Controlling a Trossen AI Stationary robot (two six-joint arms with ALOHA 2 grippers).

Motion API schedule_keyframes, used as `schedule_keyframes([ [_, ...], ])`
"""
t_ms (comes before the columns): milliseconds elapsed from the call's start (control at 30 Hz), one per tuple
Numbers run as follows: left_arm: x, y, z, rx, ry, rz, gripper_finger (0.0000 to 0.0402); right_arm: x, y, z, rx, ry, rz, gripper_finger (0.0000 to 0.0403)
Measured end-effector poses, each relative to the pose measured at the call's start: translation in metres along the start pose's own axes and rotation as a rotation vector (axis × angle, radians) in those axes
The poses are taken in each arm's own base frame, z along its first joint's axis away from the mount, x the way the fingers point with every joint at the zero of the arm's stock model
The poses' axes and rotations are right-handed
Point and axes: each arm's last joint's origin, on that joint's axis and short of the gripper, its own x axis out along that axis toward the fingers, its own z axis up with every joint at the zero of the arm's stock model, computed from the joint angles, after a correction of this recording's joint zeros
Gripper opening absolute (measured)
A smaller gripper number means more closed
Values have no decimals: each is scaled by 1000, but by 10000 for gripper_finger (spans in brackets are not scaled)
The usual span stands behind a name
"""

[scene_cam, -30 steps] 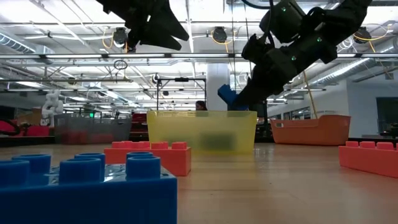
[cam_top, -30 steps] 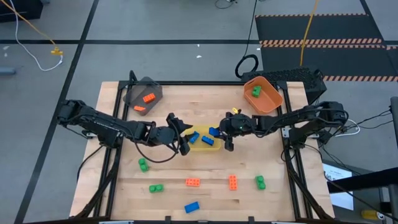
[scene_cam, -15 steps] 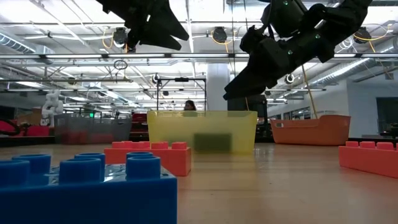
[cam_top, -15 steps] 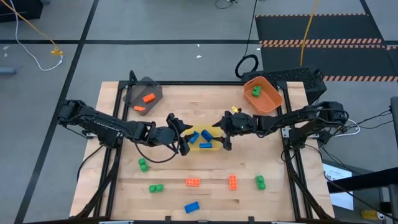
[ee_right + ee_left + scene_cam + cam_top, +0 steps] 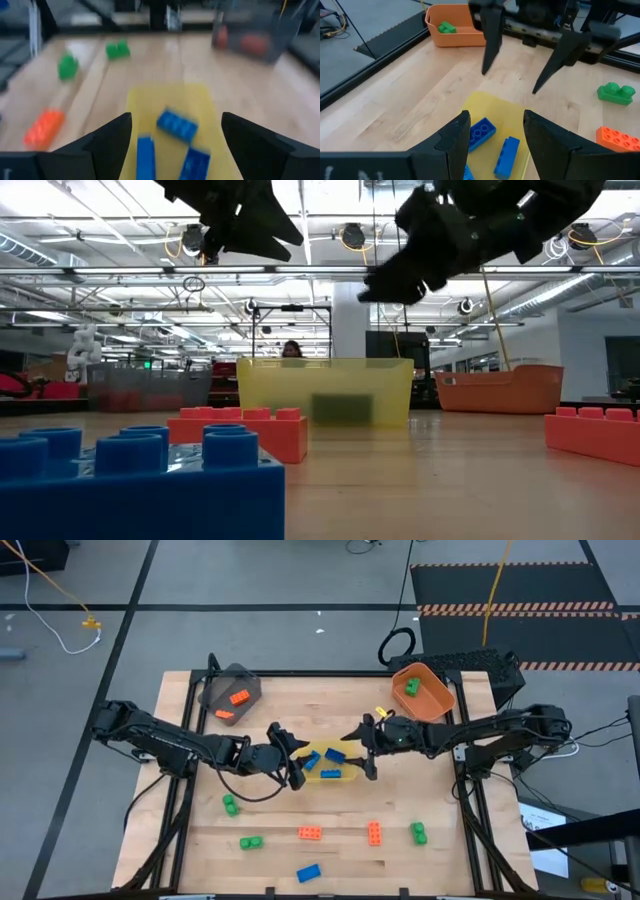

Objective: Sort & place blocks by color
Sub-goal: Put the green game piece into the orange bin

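A yellow bin [image 5: 340, 768] at the table's middle holds three blue blocks [image 5: 177, 125]. My left gripper [image 5: 292, 758] hovers open over the bin's left end, with nothing between its fingers [image 5: 495, 132]. My right gripper [image 5: 362, 754] hangs wide open and empty above the bin's right end [image 5: 175, 145]; in the low view it is high above the bin [image 5: 395, 285]. Loose green [image 5: 230, 804], orange [image 5: 310, 833] and blue [image 5: 308, 872] blocks lie flat on the near half of the table.
A grey bin [image 5: 243, 679] with two orange blocks stands at the far left. An orange bin [image 5: 440, 700] with a green block stands at the far right. More loose blocks lie near the front: green [image 5: 250, 842], orange [image 5: 374, 832], green [image 5: 418, 832].
My right gripper has opened and let go of a blue block, which has dropped into the yellow bin. The gripper has then risen above the bin and tipped up a little.
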Motion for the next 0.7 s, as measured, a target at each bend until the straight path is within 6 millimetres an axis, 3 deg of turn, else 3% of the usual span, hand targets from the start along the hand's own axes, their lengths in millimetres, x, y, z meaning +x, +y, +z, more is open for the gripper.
schedule_keyframes([
  [267, 0, -1, 0, 1, -5, -1, 182, -10, 10, -26, 54, 304, 21, 301],
  [400, 0, -1, 0, 9, -5, -1, 182, -26, 22, -19, 28, 335, 10, 301],
  [700, 0, 0, 0, 58, -2, 2, 182, -70, 50, 22, 85, 516, -56, 301],
])
